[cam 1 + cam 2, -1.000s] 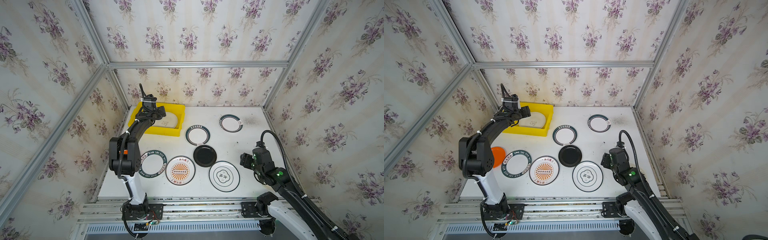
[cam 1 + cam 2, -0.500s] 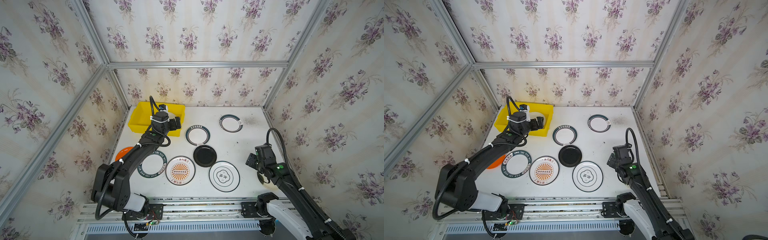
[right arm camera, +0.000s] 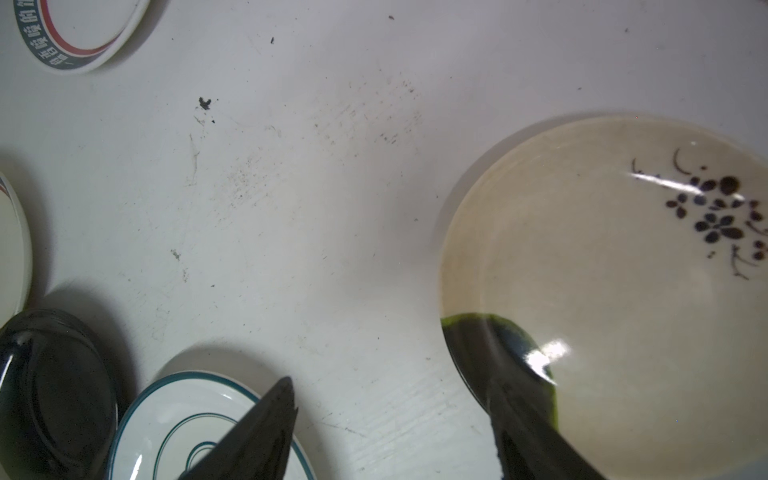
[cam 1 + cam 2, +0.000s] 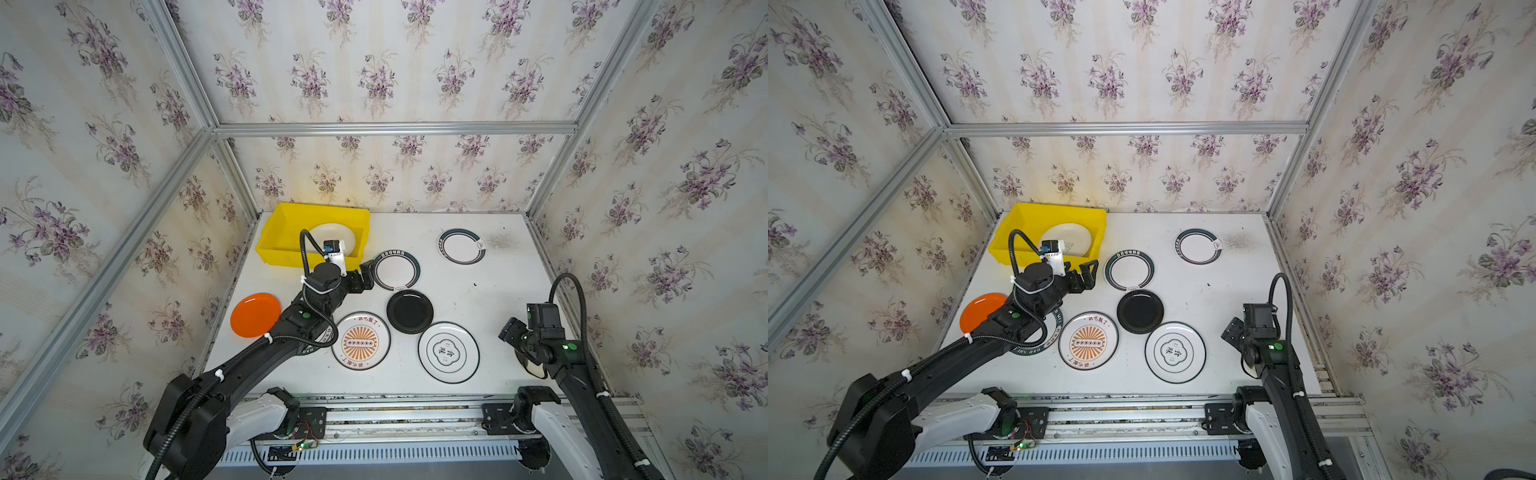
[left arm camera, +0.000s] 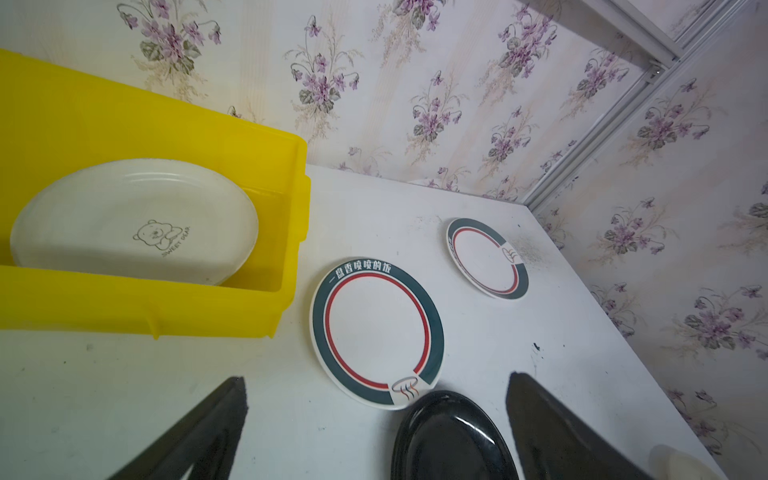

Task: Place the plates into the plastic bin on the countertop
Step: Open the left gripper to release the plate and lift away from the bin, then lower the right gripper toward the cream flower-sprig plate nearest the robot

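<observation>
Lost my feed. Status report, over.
Left gripper open, empty, by green-rimmed plate. Right gripper open, fingers straddling flowered cream plate's rim. Bear-print cream plate in plastic bin; rest on countertop. Black plate close beside green-rimmed one.

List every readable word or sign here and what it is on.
"SWEET DEAR", under a bear drawing: cream plate in the yellow bin.
"一盘香喷喷的饭": green rim of the plate beside the bin.
"该吃饭了", likely: sunburst plate.
Too small or hidden to read: quatrefoil plate, far plate, half-hidden plate.
</observation>
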Tool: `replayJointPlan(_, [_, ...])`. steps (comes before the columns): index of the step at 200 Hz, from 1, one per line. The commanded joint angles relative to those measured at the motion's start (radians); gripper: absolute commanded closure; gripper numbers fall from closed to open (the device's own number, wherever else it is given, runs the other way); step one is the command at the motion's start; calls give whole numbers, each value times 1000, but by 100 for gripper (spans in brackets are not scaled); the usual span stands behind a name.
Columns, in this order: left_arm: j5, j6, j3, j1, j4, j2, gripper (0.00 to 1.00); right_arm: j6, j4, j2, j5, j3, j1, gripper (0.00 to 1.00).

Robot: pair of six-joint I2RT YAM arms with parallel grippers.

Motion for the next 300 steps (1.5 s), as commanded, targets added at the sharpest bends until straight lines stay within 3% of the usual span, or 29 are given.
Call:
replayJointPlan(1, [30, -5, -31, -21, 24, -41, 1, 40, 49, 20, -5, -8, -1, 24])
replayJointPlan(54, [57, 41, -167, -88, 38, -90, 1, 4, 45, 58, 54, 6, 0, 24])
replayJointPlan(131, [63, 53, -182, -117, 22, -84, 1, -9, 35, 194, 146, 41, -3, 24])
replayJointPlan(217, [65, 27, -183, -118, -3, -115, 1, -19, 156, 310, 63, 20, -11, 23])
replayJointPlan(300, [56, 17, -185, -119, -6, -121, 1, 5, 261, 321, 20, -18, -11, 23])
